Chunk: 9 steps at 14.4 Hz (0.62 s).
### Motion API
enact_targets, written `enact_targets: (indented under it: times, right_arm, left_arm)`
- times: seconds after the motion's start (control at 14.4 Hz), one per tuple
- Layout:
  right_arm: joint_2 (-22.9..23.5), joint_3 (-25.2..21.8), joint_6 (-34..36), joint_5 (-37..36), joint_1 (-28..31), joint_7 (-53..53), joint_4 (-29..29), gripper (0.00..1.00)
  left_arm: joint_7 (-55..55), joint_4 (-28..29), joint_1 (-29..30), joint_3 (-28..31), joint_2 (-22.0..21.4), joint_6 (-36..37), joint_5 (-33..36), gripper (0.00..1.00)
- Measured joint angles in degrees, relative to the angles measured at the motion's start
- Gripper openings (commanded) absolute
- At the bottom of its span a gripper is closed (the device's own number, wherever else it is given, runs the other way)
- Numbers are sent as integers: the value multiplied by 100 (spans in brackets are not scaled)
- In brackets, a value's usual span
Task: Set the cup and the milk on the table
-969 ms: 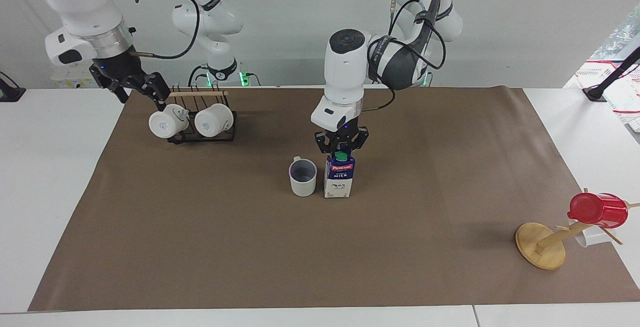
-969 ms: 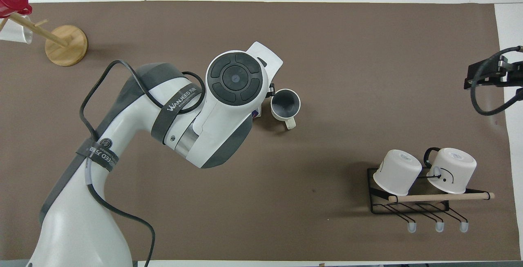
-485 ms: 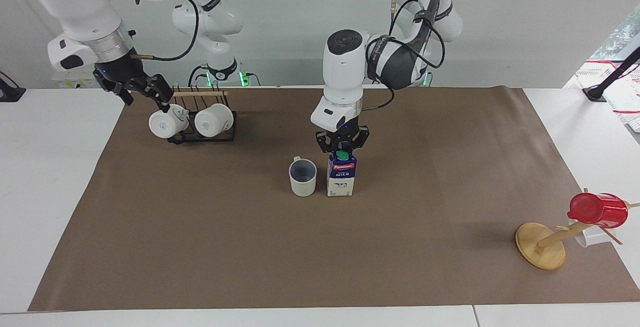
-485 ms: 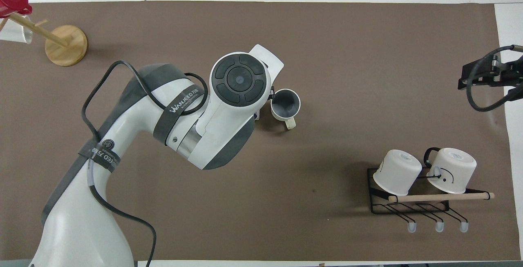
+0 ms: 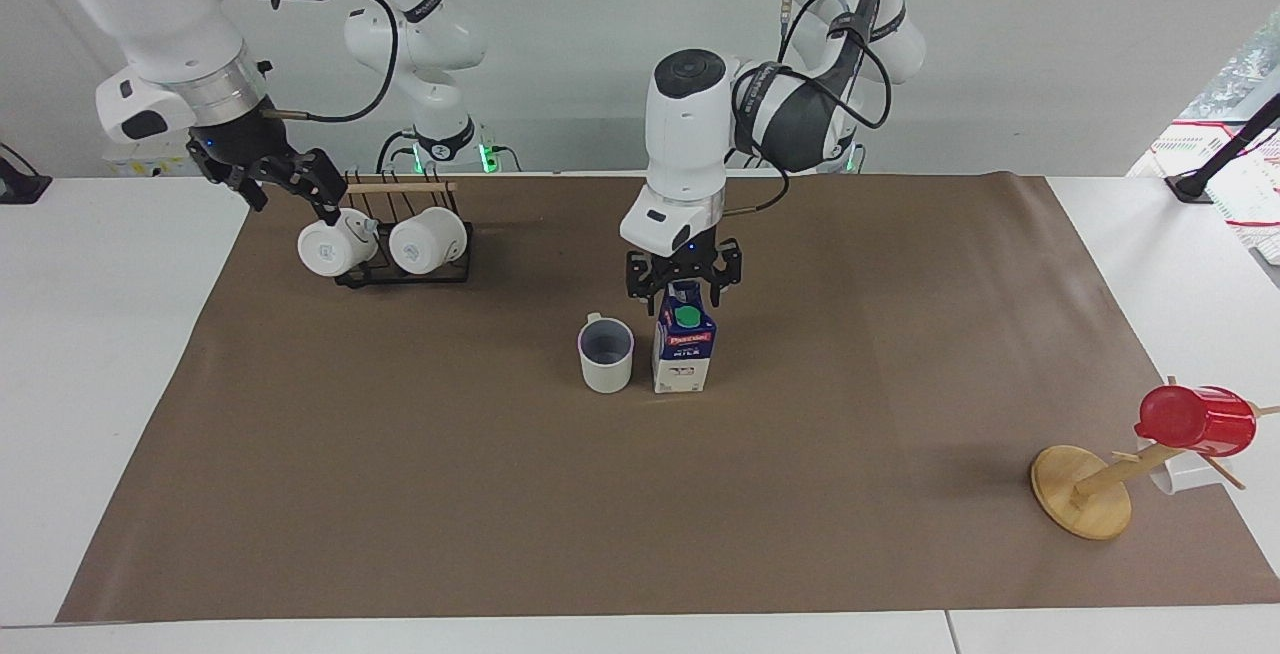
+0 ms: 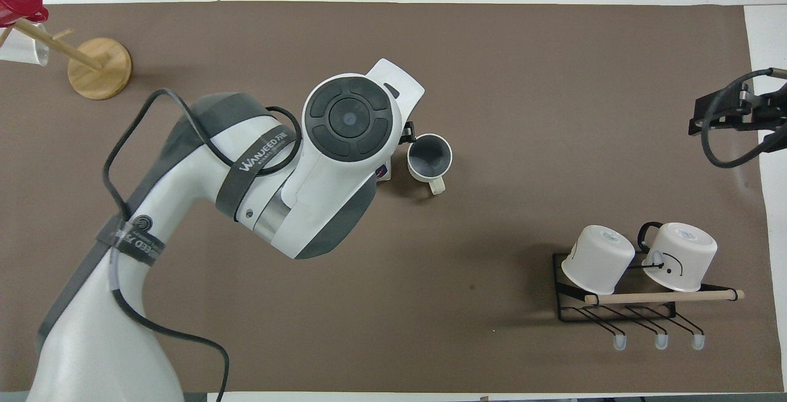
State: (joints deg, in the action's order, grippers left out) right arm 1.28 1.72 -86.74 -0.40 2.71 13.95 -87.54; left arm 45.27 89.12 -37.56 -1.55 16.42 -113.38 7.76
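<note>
The milk [image 5: 682, 349] stands upright on the table's brown paper [image 5: 400, 494], near the middle. The cup [image 5: 606, 354] stands upright right beside it, toward the right arm's end. My left gripper [image 5: 683, 282] hangs just above the carton's top with its fingers spread, and holds nothing. In the overhead view the left arm hides almost all of the milk [image 6: 382, 171]; the cup [image 6: 429, 157] shows beside it. My right gripper [image 5: 283, 177] is open and empty, up in the air over the paper's edge beside the mug rack; it also shows in the overhead view [image 6: 735, 113].
A black wire rack [image 5: 400, 274] with two white mugs [image 5: 335, 246] stands near the robots at the right arm's end, also seen from overhead [image 6: 615, 313]. A wooden mug tree [image 5: 1082, 499] with a red cup [image 5: 1195, 421] stands at the left arm's end.
My left gripper has opened, let go of the milk and lifted a little above it. The carton now stands free. The right gripper stayed where it was.
</note>
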Motion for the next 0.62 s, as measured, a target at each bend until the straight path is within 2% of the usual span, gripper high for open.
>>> enact_targets:
  times: [0.28, 0.42, 0.62]
  right_arm:
    - [0, 11, -3, 0, -5, -58, -2, 100]
    - [0, 11, -21, 0, -4, -122, -9, 100]
    - [0, 11, -23, 0, -4, -136, -38, 100]
  left_arm:
    - [-314, 299, 610, 39, -706, 162, -14, 100]
    - [-628, 552, 1042, 51, -1043, 225, -314, 100]
    - [-1736, 696, 1781, 69, -1314, 602, -717, 100]
